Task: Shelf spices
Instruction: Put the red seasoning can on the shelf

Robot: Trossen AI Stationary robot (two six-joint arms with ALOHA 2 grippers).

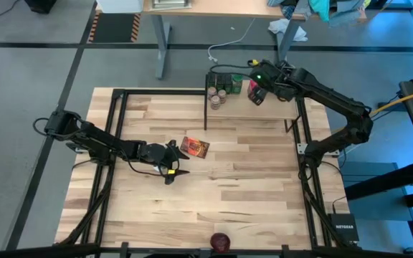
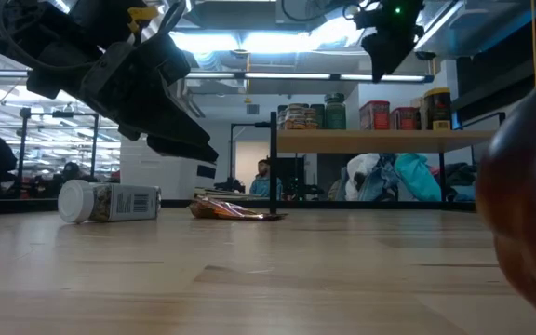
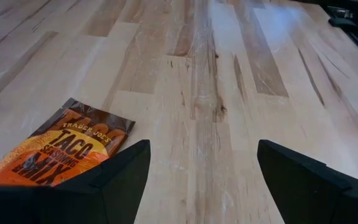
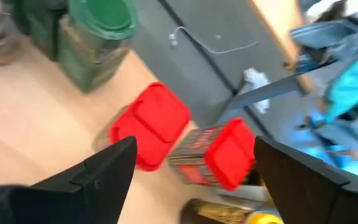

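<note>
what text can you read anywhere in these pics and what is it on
"TRADER JOE'S" and "TACO SEASONING MIX": on the orange packet lying flat on the table.
"NETGEAR": on the black box off the table's corner.
Barcode on the white-capped bottle: digits too small to read.
Jars on the shelf: labels too small or blurred.

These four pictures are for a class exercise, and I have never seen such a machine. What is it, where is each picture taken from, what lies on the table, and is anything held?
It is a robot with two dark arms at a wooden table, each ending in two-finger jaws. One picture looks straight down, one level across the tabletop, and one comes from each wrist. On the table lie an orange taco seasoning packet, a white-capped bottle on its side and a dark red round thing at the near edge. The left gripper hovers open beside the packet. The right gripper is open above red-lidded jars on the small shelf. Neither holds anything.
</note>
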